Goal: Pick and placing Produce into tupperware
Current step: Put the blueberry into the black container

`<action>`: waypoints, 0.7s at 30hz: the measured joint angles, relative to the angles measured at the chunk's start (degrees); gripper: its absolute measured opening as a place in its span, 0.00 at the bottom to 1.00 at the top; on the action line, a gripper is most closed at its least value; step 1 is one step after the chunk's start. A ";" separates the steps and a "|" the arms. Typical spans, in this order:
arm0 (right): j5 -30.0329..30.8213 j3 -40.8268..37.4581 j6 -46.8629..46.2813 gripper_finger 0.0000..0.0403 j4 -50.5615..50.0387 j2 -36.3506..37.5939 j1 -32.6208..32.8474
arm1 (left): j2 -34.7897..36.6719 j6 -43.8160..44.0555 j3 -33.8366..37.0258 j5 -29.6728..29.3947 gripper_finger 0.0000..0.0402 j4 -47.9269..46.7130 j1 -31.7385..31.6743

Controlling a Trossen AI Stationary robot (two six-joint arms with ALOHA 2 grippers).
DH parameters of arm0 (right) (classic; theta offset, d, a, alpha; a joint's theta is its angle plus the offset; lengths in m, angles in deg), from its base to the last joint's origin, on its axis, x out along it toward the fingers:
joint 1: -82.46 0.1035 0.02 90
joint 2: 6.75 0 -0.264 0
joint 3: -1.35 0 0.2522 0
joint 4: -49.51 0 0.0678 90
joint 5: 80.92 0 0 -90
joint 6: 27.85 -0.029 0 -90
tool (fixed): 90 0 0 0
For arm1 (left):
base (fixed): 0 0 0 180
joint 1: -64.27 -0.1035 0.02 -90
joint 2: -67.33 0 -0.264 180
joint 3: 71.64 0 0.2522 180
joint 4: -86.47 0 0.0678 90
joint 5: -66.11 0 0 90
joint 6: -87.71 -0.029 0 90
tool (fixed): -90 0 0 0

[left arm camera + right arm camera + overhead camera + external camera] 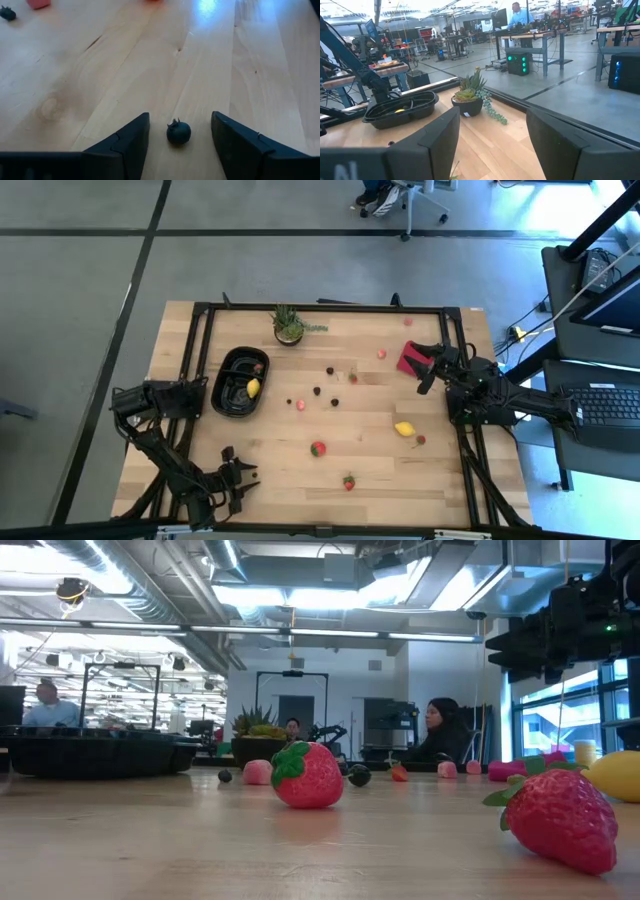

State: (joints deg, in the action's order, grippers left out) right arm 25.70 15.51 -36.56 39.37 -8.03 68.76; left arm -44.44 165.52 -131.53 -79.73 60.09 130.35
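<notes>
I have the left gripper (180, 137) low at the high view's bottom left, fingers open astride a dark berry (178, 132), gripping nothing; next I close, then carry it to the tupperware (226, 392) at centre left

We count one container (232, 392), one plant (288, 325) and one red square (410, 360). We make it two lemons: one lemon (253, 388) in the container, the other on the table (200, 330). We see two big strawberries (317, 448) and about five dark berries (317, 390). We find some five small red or pink bits (381, 353), too tiny to sort.
</notes>
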 joint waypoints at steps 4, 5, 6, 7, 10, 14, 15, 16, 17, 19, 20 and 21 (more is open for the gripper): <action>0.00 0.00 0.04 0.58 0.00 0.00 0.01 | -0.09 -0.19 0.02 0.15 0.44 0.06 0.00; 0.01 0.00 0.04 0.58 -0.01 0.00 0.01 | -0.11 -0.21 0.02 0.25 0.43 0.06 0.00; 0.00 0.00 0.06 0.58 0.00 0.00 -0.01 | -0.11 -0.25 0.02 0.48 0.41 0.06 0.06; 0.01 0.00 0.07 0.58 0.00 0.00 0.00 | -0.11 -0.22 0.02 0.69 0.40 0.06 0.17; 0.00 0.00 0.07 0.58 0.00 0.00 -0.01 | -0.11 -0.14 0.02 0.98 0.35 0.06 0.39; 0.02 0.00 0.02 0.58 0.00 0.00 -0.01 | -0.20 -0.04 0.04 0.95 0.30 0.04 0.68; 0.01 0.00 0.02 0.58 -0.01 0.01 0.01 | -0.20 -0.01 0.05 0.95 0.29 0.02 0.72; 0.00 0.00 0.02 0.58 -0.01 0.00 -0.01 | -0.20 0.01 0.07 0.93 0.27 0.01 0.76; 0.01 0.00 0.02 0.58 0.00 0.00 0.01 | -0.22 0.01 0.07 0.91 0.26 -0.01 0.76; 0.00 0.00 0.00 0.58 0.00 0.00 -0.01 | -0.24 0.01 0.08 0.76 0.23 -0.03 0.79; 0.00 0.00 0.00 0.58 -0.02 0.02 -0.01 | -0.24 -0.01 0.11 0.69 0.22 -0.05 0.79; 0.01 0.00 0.00 0.58 0.00 0.00 0.00 | -0.24 -0.18 0.11 0.69 0.21 -0.07 0.79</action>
State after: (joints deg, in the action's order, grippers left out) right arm 25.71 15.51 -36.56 39.37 -8.03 68.76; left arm -44.68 165.34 -131.42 -79.04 60.02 131.14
